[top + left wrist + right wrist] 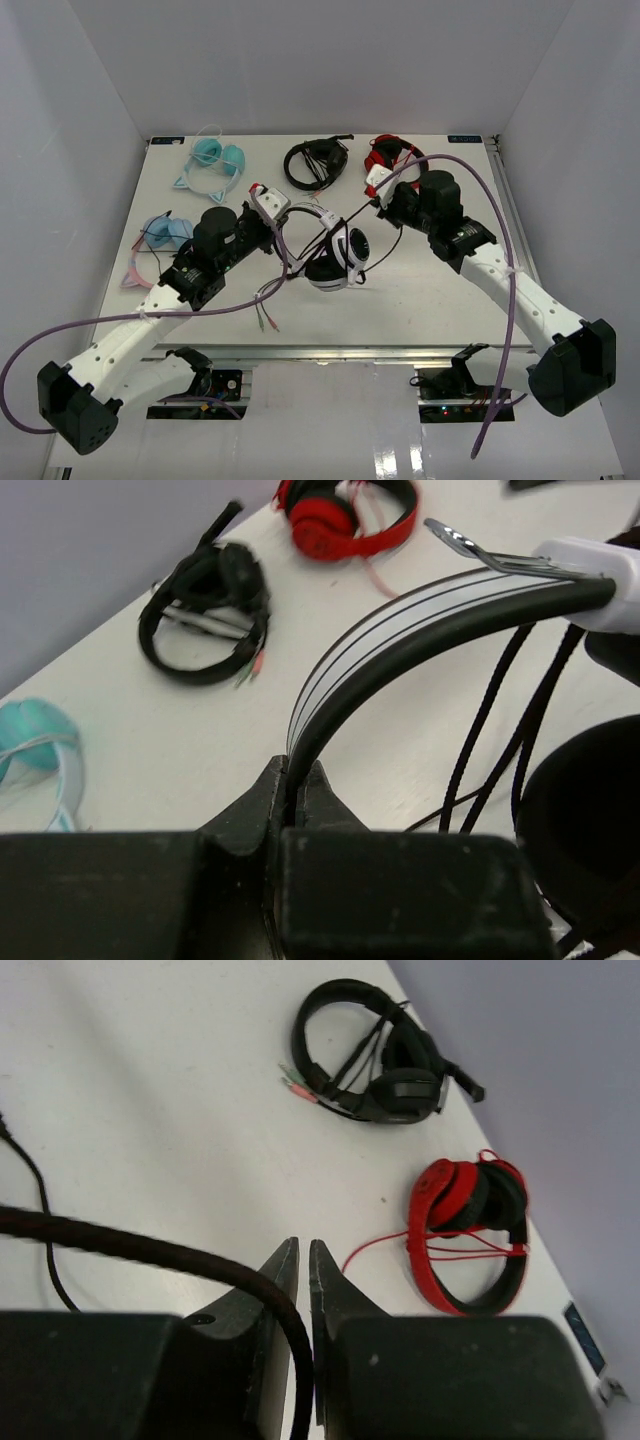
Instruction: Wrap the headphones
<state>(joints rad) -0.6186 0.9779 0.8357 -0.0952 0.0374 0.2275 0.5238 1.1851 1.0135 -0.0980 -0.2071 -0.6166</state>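
Currently my left pincer (296, 792) is clenched on the stiff, springy headband (400, 630) of the light headphones (338, 258), held mid-frame above the bench (440, 310), while my right pincer (304, 1260) pinches the limp, slippery-looking cable (120, 1240).

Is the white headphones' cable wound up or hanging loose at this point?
Partly wound: the cable is looped around the headphones, with its plug end still hanging loose, and another stretch runs to the right tool.
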